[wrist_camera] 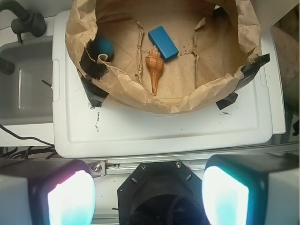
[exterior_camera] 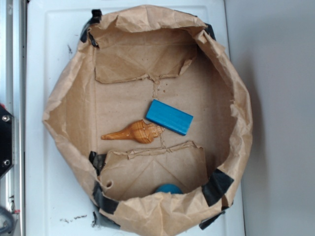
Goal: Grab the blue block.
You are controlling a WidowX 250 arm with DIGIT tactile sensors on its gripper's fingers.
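Observation:
The blue block, a flat bright-blue slab, lies on the floor of a brown paper bin, just right of centre. In the wrist view the blue block sits far ahead inside the paper bin. My gripper is open, its two glowing pads far apart at the bottom of the wrist view, well short of the bin and above the robot's black base. Nothing is between the fingers. The exterior view does not show the gripper.
An orange-brown shell lies touching the block's near-left corner; the shell points toward me in the wrist view. A teal ball sits half hidden by the bin wall. The bin rests on a white board. A grey sink lies left.

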